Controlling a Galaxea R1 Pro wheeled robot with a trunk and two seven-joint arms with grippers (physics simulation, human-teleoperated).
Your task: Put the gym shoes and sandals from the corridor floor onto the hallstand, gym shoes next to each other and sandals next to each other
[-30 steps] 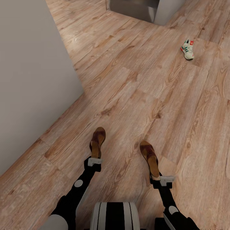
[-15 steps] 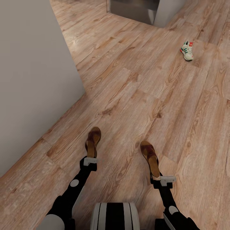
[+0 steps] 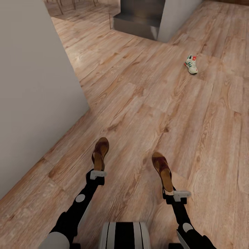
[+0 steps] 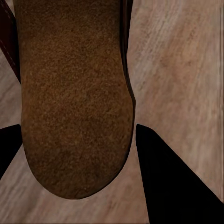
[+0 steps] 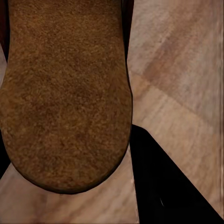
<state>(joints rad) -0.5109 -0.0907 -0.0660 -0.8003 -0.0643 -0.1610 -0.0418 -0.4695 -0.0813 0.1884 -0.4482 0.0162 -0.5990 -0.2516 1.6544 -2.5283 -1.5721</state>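
Note:
I carry one brown sandal in each hand above the corridor floor (image 3: 145, 103). My left gripper (image 3: 98, 171) is shut on the heel of the left sandal (image 3: 100, 152), whose tan footbed (image 4: 74, 98) sits close in the left wrist view between dark fingers (image 4: 172, 182). My right gripper (image 3: 170, 191) is shut on the heel of the right sandal (image 3: 162, 169), its footbed (image 5: 65, 93) close in the right wrist view. One cream-white gym shoe (image 3: 191, 64) with green stripes lies far off on the planks, ahead to the right. The hallstand is out of view.
A grey wall (image 3: 31, 97) rises along my left, its corner ahead of the sandals. A steel-grey step or unit (image 3: 138, 20) and a pale wall corner (image 3: 176, 14) stand at the far end. Open planks lie between me and the gym shoe.
The head view has shifted, so the gym shoe now sits lower and further left in the picture. My left arm moved the left sandal slightly left; the right arm kept its pose.

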